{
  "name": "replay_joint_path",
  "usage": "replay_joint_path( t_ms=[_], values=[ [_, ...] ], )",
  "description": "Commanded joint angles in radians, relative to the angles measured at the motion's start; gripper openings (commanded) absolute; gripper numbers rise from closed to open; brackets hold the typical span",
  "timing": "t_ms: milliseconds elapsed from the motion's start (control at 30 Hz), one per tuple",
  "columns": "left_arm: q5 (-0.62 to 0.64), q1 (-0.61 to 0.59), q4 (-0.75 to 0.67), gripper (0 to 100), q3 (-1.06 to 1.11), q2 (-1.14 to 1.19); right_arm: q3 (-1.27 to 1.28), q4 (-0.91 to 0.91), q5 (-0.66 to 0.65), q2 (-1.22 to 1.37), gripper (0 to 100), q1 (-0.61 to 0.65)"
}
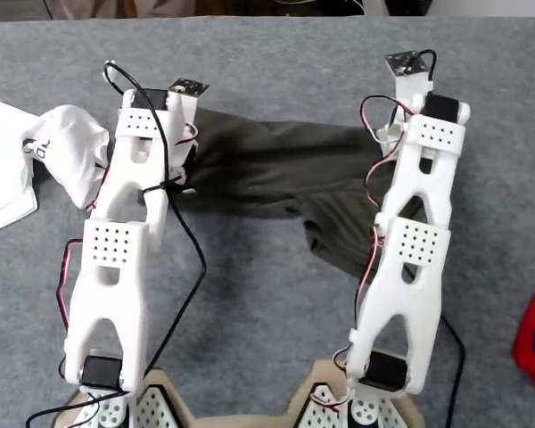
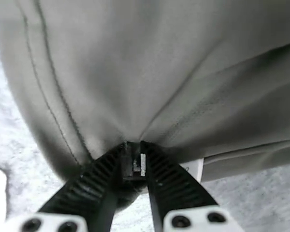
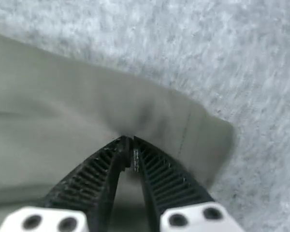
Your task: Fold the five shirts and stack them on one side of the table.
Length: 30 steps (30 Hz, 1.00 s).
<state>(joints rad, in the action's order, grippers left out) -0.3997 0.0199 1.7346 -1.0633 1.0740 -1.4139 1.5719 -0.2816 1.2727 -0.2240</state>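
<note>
Black-fingered left tool [image 2: 134,159] and right tool [image 3: 128,150], each clamped on an edge of the olive-green cloth shirt [image 1: 267,165], are best moved in step so the fold is laid flat.

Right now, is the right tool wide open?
No, the right tool is pinched shut on the edge of the green shirt.

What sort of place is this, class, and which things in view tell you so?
Probably a robotics test bench for cloth folding: two white plastic robot arms stand at a grey felt-covered table, both gripping a dark olive shirt, a crumpled white shirt beside it.
</note>
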Motion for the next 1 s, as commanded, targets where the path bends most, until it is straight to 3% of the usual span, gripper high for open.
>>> replay_joint_path(
  t_ms=[0, 333, 500, 800, 967],
  values=[
    [-0.052, -0.055, 0.026, 5, 0.011, -0.005, -0.033, 0.0, -0.009, -0.008, 3.3, -0.033],
    [-0.072, -0.025, 0.025, 5, -0.041, -0.214, -0.154, 0.153, -0.018, -0.124, 3.3, 0.038],
    [0.043, -0.017, 0.014, 5, -0.226, -0.298, -0.13, 0.216, -0.054, -0.236, 3.0, 0.122],
    [0.167, -0.021, -0.224, 5, -0.288, -0.076, 0.47, 0.196, -0.104, -0.547, 3.0, 0.231],
    [0.164, -0.023, -0.293, 5, -0.288, 0.047, 0.742, 0.04, -0.104, -0.553, 3.0, 0.249]
  ],
)
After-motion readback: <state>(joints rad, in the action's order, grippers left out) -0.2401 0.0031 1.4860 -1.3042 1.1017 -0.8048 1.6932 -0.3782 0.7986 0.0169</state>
